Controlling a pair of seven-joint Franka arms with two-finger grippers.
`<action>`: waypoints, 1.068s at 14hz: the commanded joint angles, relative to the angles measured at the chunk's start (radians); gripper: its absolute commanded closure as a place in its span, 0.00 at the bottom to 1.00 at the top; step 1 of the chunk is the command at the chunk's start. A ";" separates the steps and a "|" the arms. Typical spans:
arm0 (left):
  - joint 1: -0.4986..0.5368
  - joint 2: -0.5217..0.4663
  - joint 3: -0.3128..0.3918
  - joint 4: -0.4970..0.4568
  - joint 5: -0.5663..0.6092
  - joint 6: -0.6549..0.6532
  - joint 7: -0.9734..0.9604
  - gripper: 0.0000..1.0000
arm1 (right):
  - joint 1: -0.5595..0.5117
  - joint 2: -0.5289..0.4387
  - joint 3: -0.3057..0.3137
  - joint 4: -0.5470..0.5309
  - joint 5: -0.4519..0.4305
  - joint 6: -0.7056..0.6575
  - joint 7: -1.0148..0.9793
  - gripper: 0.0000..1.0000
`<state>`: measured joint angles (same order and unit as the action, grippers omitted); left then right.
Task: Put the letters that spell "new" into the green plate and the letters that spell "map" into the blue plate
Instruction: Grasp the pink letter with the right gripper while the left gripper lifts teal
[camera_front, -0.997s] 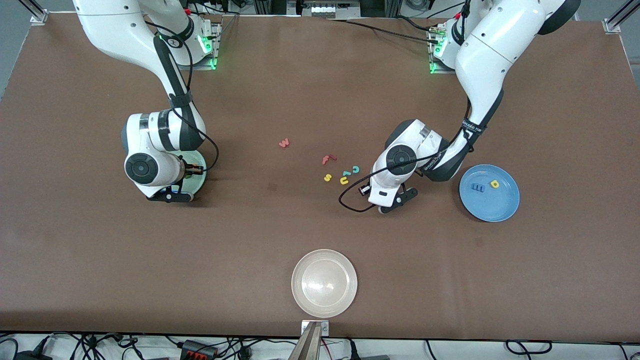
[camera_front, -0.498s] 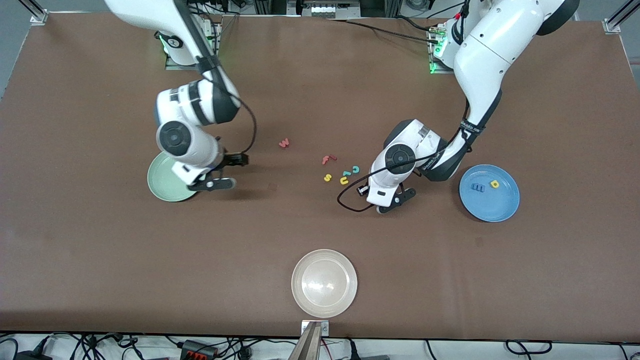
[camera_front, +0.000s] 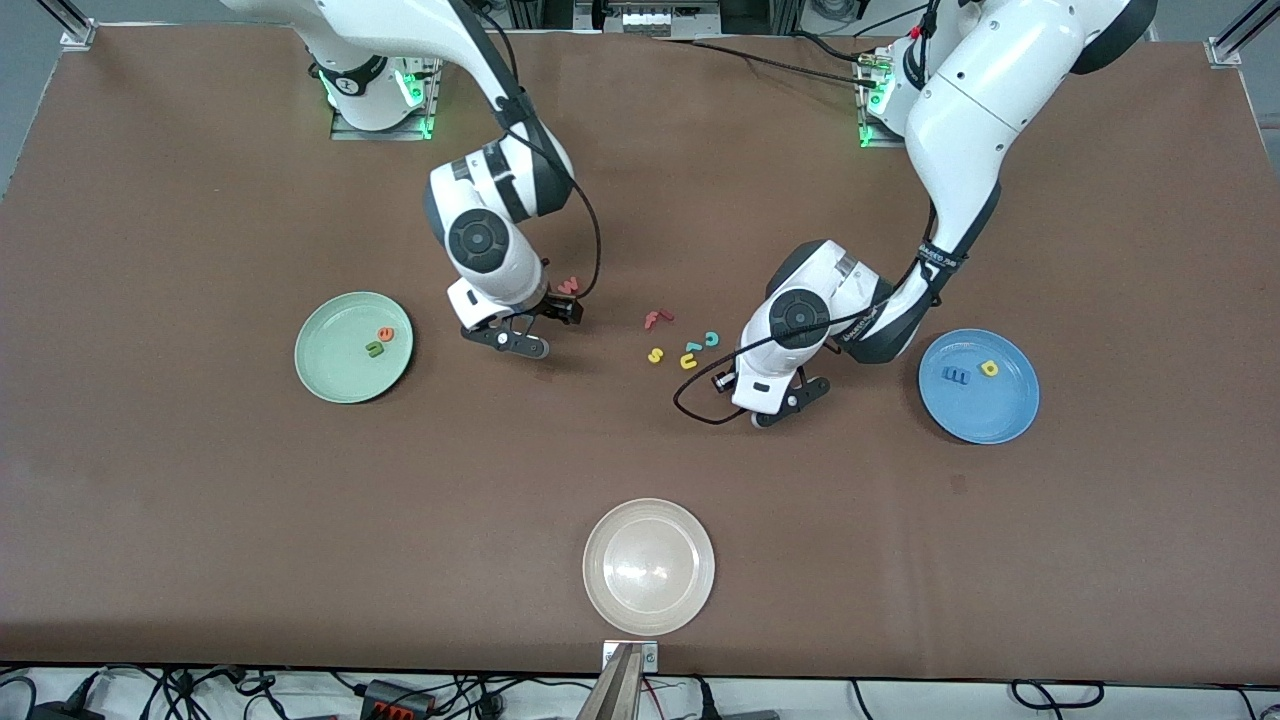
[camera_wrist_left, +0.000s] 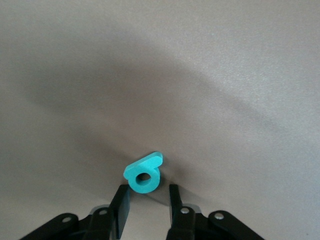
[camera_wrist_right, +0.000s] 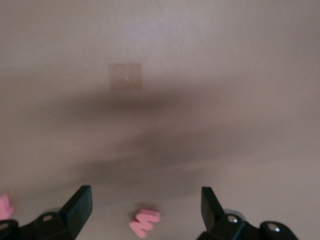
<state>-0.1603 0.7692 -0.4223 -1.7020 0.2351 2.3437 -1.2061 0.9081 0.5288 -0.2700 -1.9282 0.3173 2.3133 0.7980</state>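
The right gripper (camera_front: 532, 322) has left the green plate (camera_front: 330, 375), jaws wide over the pink "w" (camera_wrist_right: 145, 222); the left gripper (camera_wrist_left: 146, 200) is part open over the teal "a" (camera_wrist_left: 144, 173).

Both arms wear glossy white shells with dark grey joints and round dark caps on the wrist housings. A black cable runs down the right arm (camera_front: 490, 70) and loops beside its wrist; another hangs in a loop below the left arm (camera_front: 960, 110), which carries a black band with small white lettering. Green lights glow at both bases. The fingers (camera_wrist_left: 120, 210) are black, with silver screws at their mounts.
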 joint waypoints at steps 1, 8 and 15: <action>-0.007 0.018 0.000 0.019 0.004 0.009 0.000 0.67 | 0.063 0.025 -0.009 -0.003 0.019 0.037 0.238 0.04; -0.005 0.009 0.010 0.018 0.033 -0.001 0.076 0.66 | 0.118 0.023 -0.011 -0.069 0.019 0.028 0.498 0.09; -0.001 0.009 0.008 0.013 0.159 -0.018 0.161 0.61 | 0.124 0.017 -0.011 -0.069 0.019 0.038 0.540 0.43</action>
<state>-0.1630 0.7691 -0.4208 -1.6987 0.3631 2.3465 -1.1204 1.0140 0.5622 -0.2713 -1.9817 0.3186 2.3442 1.3172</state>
